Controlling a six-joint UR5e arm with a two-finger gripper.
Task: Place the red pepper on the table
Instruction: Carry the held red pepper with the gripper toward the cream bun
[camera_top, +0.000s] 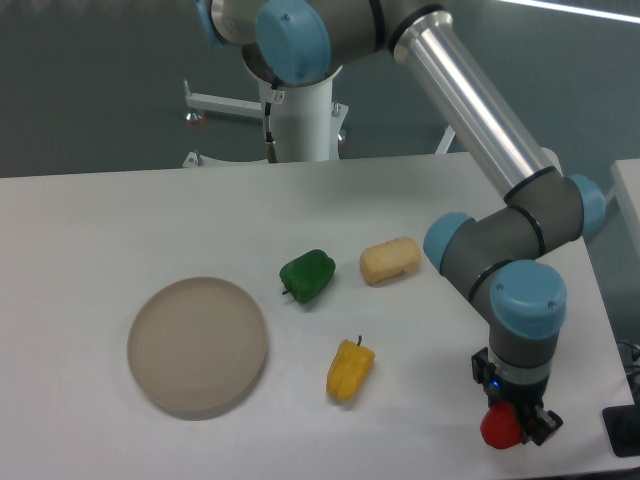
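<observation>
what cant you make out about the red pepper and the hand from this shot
- Whether the red pepper touches the table: its underside is out of sight in the fixed camera view.
- The hand: the wrist above and the pepper cover most of it, so finger positions are unclear.
- The pepper's stem: hidden by the hand.
- The black object at right: cut off by the picture edge.
</observation>
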